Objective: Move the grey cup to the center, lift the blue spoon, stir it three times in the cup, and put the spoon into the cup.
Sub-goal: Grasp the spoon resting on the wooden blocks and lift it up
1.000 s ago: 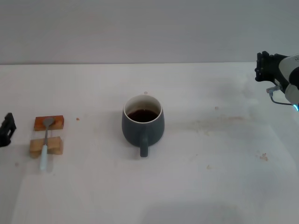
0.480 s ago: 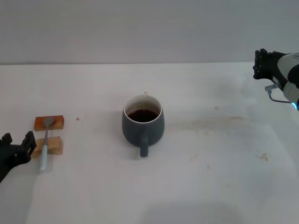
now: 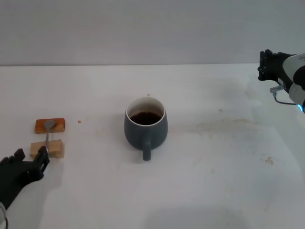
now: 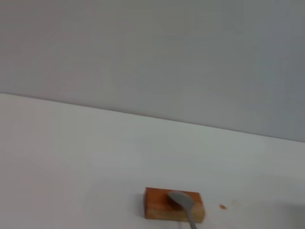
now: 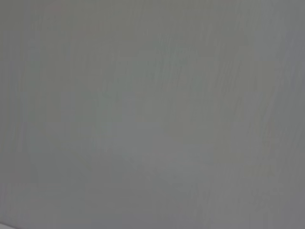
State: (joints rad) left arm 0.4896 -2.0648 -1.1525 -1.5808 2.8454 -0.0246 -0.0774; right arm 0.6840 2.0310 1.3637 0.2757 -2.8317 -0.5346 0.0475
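The grey cup (image 3: 145,126) stands at the middle of the table, handle toward me, dark liquid inside. At the left, the blue spoon (image 3: 48,131) rests across two small wooden blocks, its metal bowl on the orange block (image 3: 49,126). The left wrist view shows that spoon bowl (image 4: 181,200) on the orange block (image 4: 162,210). My left gripper (image 3: 31,157) is open, low at the near end of the spoon, and its fingers (image 3: 43,156) cover the pale handle. My right gripper (image 3: 268,64) is held up at the far right edge, away from everything.
The lighter wooden block (image 3: 53,149) lies just in front of the orange one, touching distance from my left fingers. Faint stains mark the white table (image 3: 214,157) to the right of the cup. The right wrist view shows only a grey wall.
My left gripper has come in from the left edge, moving back toward me and right to the spoon's handle end, which it now covers. The right arm has shifted slightly and then held still.
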